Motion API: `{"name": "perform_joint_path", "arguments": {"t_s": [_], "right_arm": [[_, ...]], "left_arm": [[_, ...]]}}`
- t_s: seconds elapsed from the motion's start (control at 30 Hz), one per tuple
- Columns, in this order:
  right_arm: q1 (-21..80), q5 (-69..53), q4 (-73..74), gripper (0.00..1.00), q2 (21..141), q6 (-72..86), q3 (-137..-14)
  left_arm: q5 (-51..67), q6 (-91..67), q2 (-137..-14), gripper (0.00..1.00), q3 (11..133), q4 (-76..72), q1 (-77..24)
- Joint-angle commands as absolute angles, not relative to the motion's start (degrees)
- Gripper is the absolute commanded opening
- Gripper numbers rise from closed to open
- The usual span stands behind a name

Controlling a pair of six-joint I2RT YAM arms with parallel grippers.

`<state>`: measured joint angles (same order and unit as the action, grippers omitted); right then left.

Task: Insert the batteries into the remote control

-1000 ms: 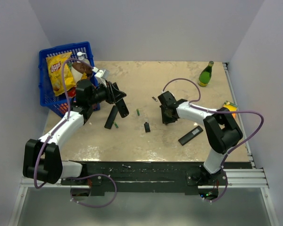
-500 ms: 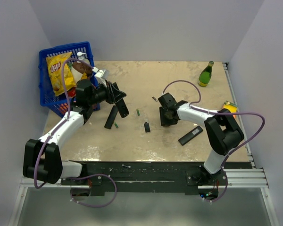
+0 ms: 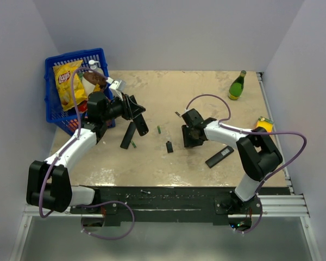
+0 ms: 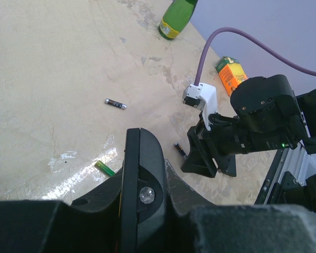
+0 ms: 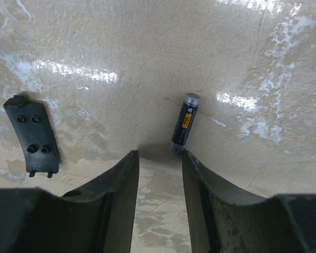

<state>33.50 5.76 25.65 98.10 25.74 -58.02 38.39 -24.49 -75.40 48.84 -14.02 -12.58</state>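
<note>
**Remote control** [image 3: 140, 125]: slim black bar, clamped in your left hand [image 3: 133, 112] and held over the left part of the desk [image 3: 206, 92]. It shows edge-on in the left wrist view.

**Battery** [image 5: 184, 124]: dark cylinder with an orange label, lying at mid-desk. Its near end sits just beside one fingertip [image 5: 195, 163] of your right hand [image 5: 159, 155]. That hand's fingers stand apart, low over the desk, and grip nothing.

**Back cover** [image 5: 34, 137]: small black plate, flat on the desk, left of your right hand and apart from it.

**Second battery** [image 4: 116, 104]: alone on the desk, on the far side of your right hand.

**Second black remote** [image 3: 128, 135]: flat on the desk, just near of the held one.

**Grey-faced remote** [image 3: 219, 156]: to the near right of your right hand.

**Blue basket** [image 3: 73, 54]: far left corner.

**Green bottle** [image 3: 237, 86]: far right corner.
</note>
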Motion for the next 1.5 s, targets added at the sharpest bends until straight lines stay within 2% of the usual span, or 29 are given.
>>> {"name": "perform_joint_path", "arguments": {"t_s": [0.0,0.93,1.3,1.47], "right_arm": [[34.0,3.3,24.0,0.41,98.2,26.5,-58.5],[34.4,1.0,19.2,0.43,106.3,24.1,-68.0],[34.4,1.2,34.7,0.48,103.0,-2.3,-77.4],[34.5,4.1,40.0,0.49,103.4,-12.3,-77.7]], "left_arm": [[39.4,-24.5,-73.7,0.0,50.6,-16.8,-12.9],[39.6,-24.5,-73.7,0.0,50.6,-16.7,-12.9],[39.6,-24.3,-73.7,0.0,50.8,-16.6,-12.9],[39.7,-24.3,-73.6,0.0,50.8,-16.5,-12.9]]}}
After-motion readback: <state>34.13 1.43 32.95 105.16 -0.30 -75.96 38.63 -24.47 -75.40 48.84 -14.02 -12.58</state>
